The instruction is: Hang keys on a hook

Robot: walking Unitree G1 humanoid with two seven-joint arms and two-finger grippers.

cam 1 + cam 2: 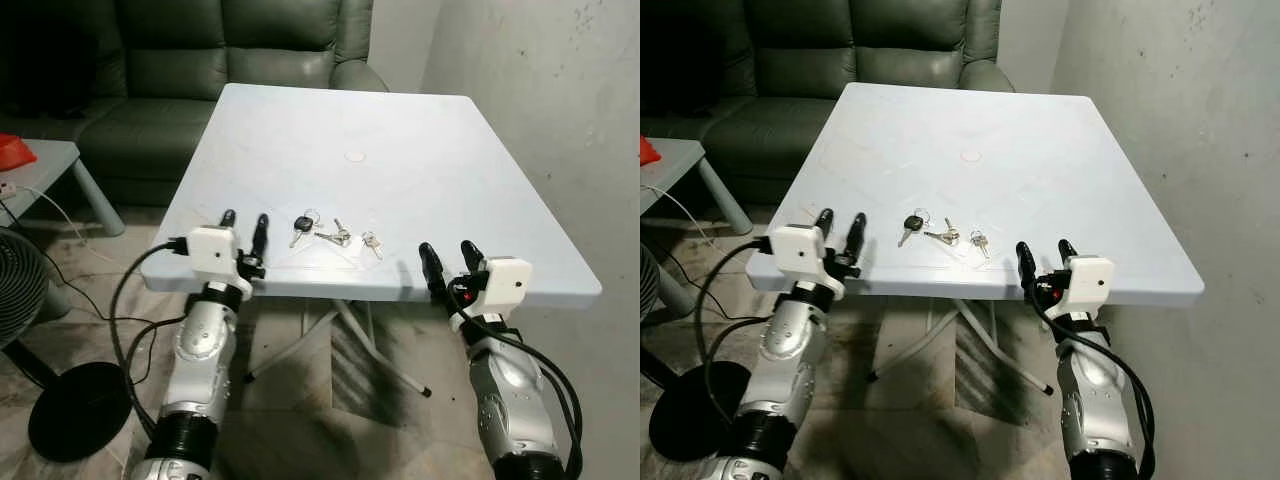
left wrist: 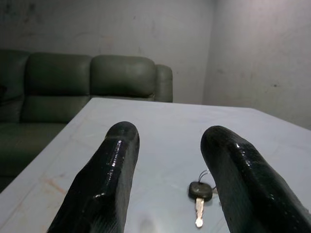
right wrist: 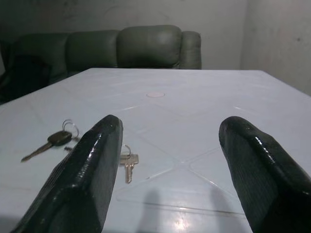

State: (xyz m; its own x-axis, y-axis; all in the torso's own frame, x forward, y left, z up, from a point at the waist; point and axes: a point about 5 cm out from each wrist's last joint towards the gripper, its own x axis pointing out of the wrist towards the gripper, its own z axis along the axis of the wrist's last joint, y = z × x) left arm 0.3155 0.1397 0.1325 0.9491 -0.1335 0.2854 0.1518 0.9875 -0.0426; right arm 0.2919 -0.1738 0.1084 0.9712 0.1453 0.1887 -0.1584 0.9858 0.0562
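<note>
Far left you've got a black fan base [image 1: 80,410] on the floor and a small grey side table [image 1: 45,165] w/ something red [image 1: 14,150] on it, dark green sofa [image 1: 230,60] behind. Your left gripper [image 1: 244,232] sits at the near edge of the pale blue desk [image 1: 420,150], fingers up over the rim, jaws open wide, nothing between them. In the left wrist view you see the black-headed key [image 2: 199,194] lying flat on the desk just beyond the one finger [image 2: 243,174].

Next along, the keys [image 1: 332,235] lie flat on the desk near its front edge, between your two grippers: black-headed car key [image 1: 301,226] w/ ring leftmost, a silver bunch beside it, then a small silver key [image 1: 372,242] just to the right. None touched by either gripper. Can't tell if they're all linked on one ring.

Right gripper [image 1: 447,258] is at the desk's front edge too, right of the keys, jaws open wide & empty. Right wrist view has the small silver key [image 3: 129,165] lying just past its one finger [image 3: 92,165].

Round white cap [image 1: 355,156] at desk centre. Stained pale wall [image 1: 560,90] runs along the right side.
</note>
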